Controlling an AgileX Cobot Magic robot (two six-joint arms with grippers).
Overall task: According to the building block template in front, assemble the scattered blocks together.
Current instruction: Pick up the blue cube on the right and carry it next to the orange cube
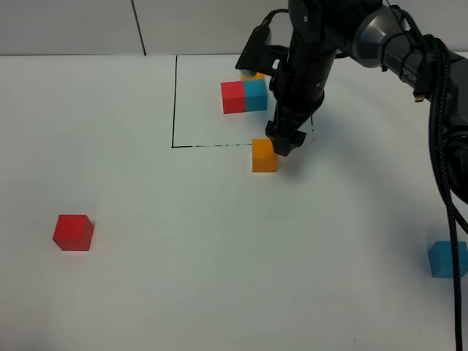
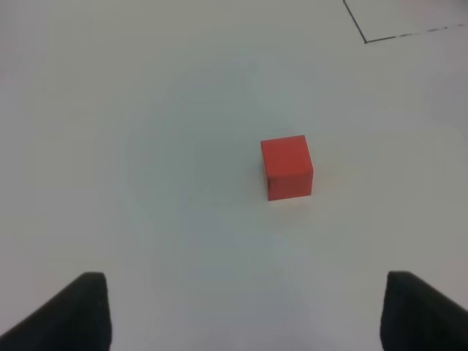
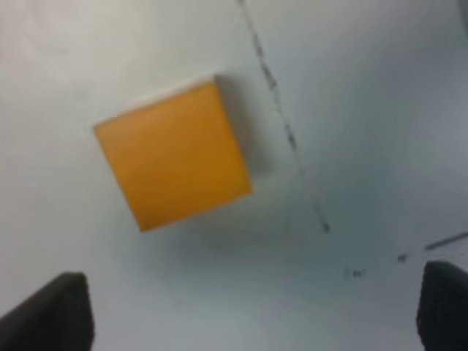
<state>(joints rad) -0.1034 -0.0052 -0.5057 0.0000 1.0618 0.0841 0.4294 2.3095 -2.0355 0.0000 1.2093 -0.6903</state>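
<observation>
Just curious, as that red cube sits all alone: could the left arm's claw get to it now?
Probably yes. The red cube lies on the table ahead of the left claw, which stands wide open, and nothing shows between claw and cube.

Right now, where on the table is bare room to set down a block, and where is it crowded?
Bare: the wide middle between red cube, blue cube and orange cube; also left of the frame. Crowded: the frame's front edge, where the right end effector hangs by the orange cube, near the template.
</observation>
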